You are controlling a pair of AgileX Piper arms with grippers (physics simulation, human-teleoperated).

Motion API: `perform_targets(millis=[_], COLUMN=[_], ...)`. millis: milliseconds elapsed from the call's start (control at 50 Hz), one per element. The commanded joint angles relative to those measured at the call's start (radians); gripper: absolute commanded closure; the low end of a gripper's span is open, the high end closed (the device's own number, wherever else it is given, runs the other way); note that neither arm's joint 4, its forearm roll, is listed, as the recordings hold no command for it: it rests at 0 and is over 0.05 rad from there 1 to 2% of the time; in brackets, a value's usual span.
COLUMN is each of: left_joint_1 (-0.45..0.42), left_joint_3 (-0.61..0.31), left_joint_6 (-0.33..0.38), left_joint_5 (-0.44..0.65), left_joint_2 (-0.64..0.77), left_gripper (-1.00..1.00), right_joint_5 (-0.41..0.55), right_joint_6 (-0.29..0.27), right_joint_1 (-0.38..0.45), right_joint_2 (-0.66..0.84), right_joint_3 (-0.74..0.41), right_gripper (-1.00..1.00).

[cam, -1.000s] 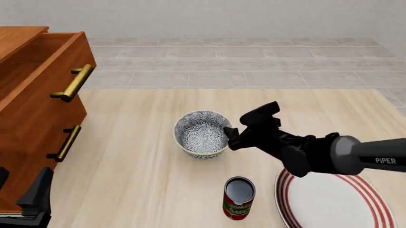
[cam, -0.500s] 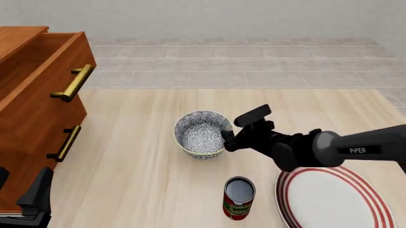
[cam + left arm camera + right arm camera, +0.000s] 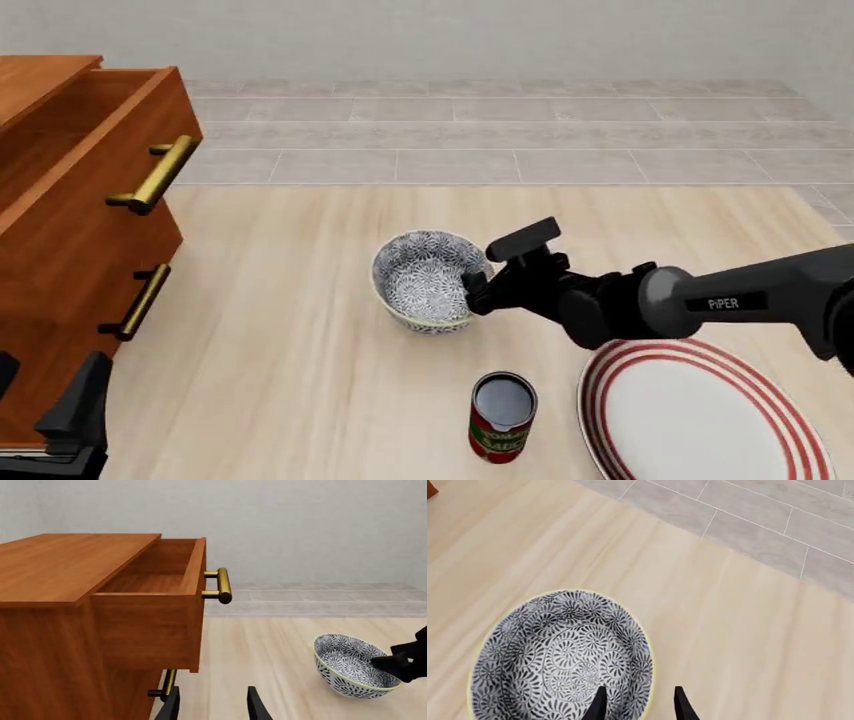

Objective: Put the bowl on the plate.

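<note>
Right claw (image 3: 474, 292) straddles the bowl (image 3: 424, 279) rim.

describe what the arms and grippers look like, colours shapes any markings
The right arm is a rounded dark grey tube with white "PiPER" lettering, ending in a chunky black wrist. The right gripper is black with two thin tapered fingers. The left gripper shows matching black fingers. No cables visible.
</note>
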Motion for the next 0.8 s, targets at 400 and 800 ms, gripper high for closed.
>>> perform_targets(millis=[400, 800], left_joint_1=[0.0, 0.0], left_joint_3=[0.0, 0.0], left_joint_6=[0.0, 0.0], left_joint_5=[0.0, 0.0], left_joint_2=[0.0, 0.0], left_gripper=[-1.0, -1.0], right_joint_5=[0.01, -0.005], right_joint_6=[0.01, 0.026], right_joint_1=[0.004, 0.012], right_joint_2=[0.104, 0.069], right_joint_3=[-0.042, -0.02], right_gripper=[-1.0, 1.0])
